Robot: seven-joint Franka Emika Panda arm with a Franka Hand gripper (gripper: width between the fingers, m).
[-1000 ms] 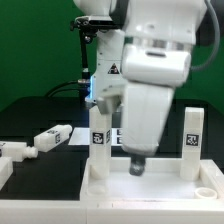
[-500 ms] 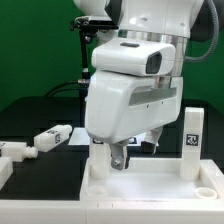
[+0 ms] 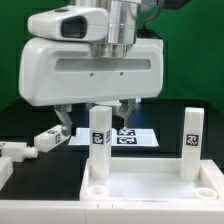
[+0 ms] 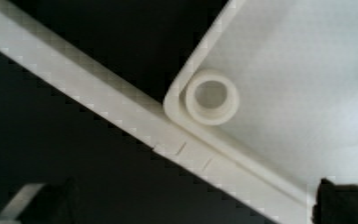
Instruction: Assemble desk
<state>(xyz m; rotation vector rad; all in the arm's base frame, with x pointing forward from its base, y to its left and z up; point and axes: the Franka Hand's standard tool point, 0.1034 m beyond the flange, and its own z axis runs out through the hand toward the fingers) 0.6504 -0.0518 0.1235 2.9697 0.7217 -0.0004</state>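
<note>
The desk's white rimmed tabletop (image 3: 150, 188) lies at the front of the exterior view. Two white square legs stand upright on it, one at the left (image 3: 99, 142) and one at the right (image 3: 191, 140), each with a black-and-white tag. My gripper (image 3: 97, 118) hangs above and in front of the left leg, open, with nothing between its fingers (image 3: 64, 122). In the wrist view I see a tabletop corner (image 4: 297, 60) with a round socket hole (image 4: 211, 95) and the rim (image 4: 149, 105); the gripper (image 4: 185, 205) shows only dark fingertips (image 4: 25, 205) at the frame's edge.
Two loose white legs lie on the black table at the exterior view's left (image 3: 52, 137) (image 3: 14, 151), with another white part (image 3: 5, 172) at the edge. The marker board (image 3: 135, 136) lies flat behind the standing legs.
The gripper has risen off the tabletop beside the left leg, turned its broad side toward the camera, and its jaws have spread a little wider. The legs have not moved.
</note>
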